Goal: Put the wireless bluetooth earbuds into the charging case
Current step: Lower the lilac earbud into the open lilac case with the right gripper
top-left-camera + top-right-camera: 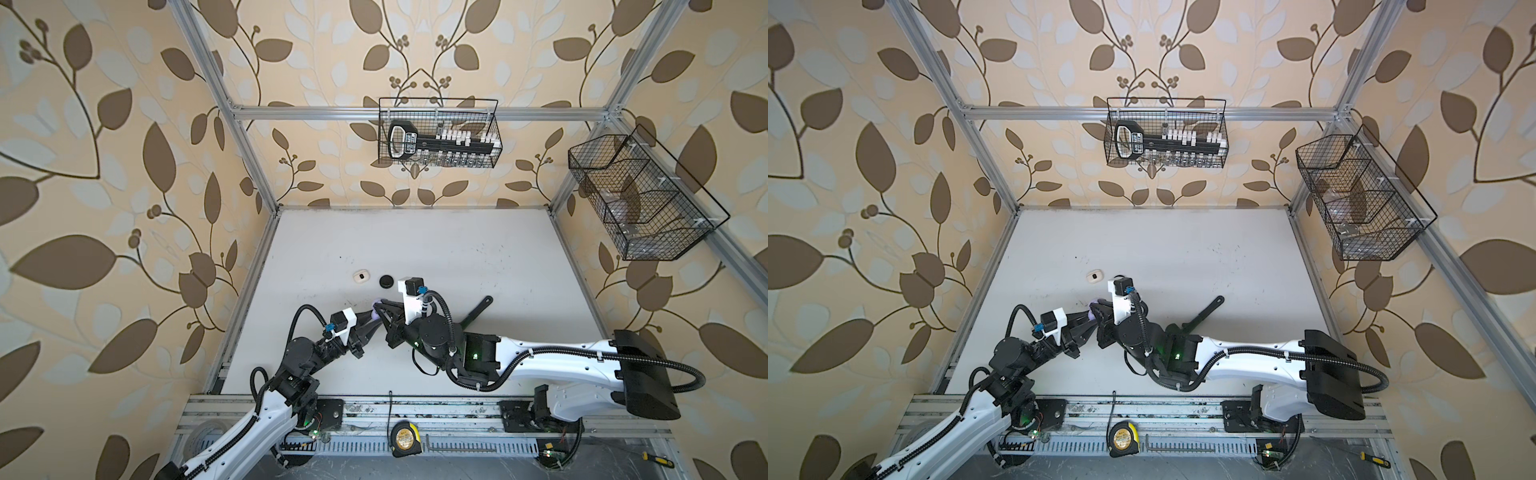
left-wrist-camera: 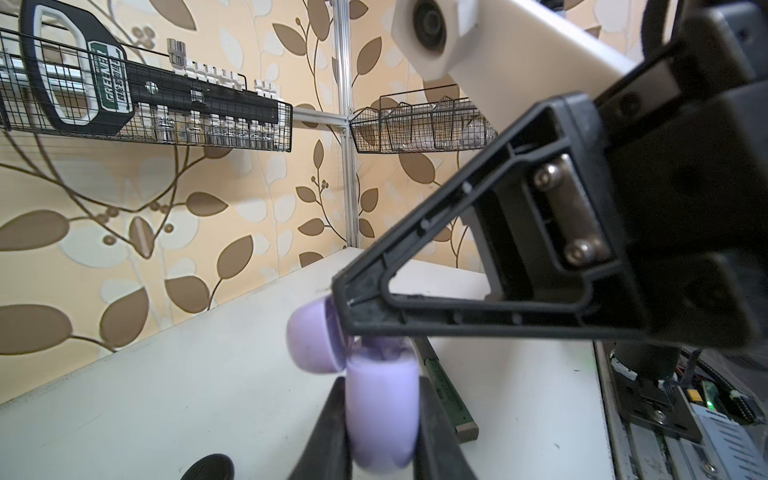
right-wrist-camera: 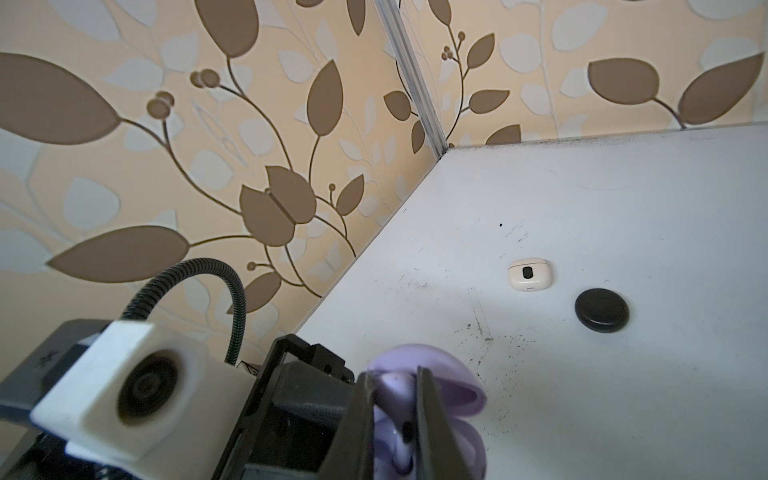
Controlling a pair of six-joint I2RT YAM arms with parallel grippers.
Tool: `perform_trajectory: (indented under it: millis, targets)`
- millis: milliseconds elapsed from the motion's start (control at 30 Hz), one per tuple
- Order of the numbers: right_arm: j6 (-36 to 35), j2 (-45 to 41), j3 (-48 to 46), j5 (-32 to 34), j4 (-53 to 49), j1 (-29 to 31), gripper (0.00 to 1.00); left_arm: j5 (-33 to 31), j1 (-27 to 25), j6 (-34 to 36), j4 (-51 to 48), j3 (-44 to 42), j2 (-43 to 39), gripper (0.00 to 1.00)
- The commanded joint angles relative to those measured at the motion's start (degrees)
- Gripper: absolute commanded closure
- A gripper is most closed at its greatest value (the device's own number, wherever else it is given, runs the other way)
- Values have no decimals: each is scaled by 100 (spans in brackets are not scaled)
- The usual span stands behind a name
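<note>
My left gripper [image 2: 382, 401] is shut on the body of a pale lilac charging case [image 2: 382, 415], held well above the table with its lid [image 2: 316, 340] swung open. The case [image 1: 376, 311] shows between both grippers in both top views. My right gripper [image 3: 395, 395] comes in from the opposite side and is shut on a lilac earbud [image 3: 392, 386]. The earbud's lower end reaches down into the open case [image 3: 465, 444]. The inside of the case is mostly hidden by the fingers. No other earbuds show.
A closed white case [image 1: 361, 276] and a round black case [image 1: 386, 281] lie on the table just beyond the grippers. A long dark green wrench-shaped tool [image 1: 478, 311] lies by the right arm. Wire baskets [image 1: 438, 133] [image 1: 640, 199] hang on the walls.
</note>
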Motion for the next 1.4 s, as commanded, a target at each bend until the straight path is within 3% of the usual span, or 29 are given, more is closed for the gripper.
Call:
perform_trajectory:
  millis: [0, 933, 1233, 1367]
  targets:
    - [74, 116, 136, -133, 43, 79, 87, 92, 33, -38, 381, -44, -81, 100]
    - [-166, -268, -126, 617, 41, 233, 65, 187, 37, -58, 355, -32, -149, 100]
    - [-391, -561, -131, 858, -119, 240, 63, 232, 36, 34, 329, -35, -147, 100]
    - [-506, -533, -56, 800, -210, 228, 69, 268, 32, 63, 328, -33, -123, 100]
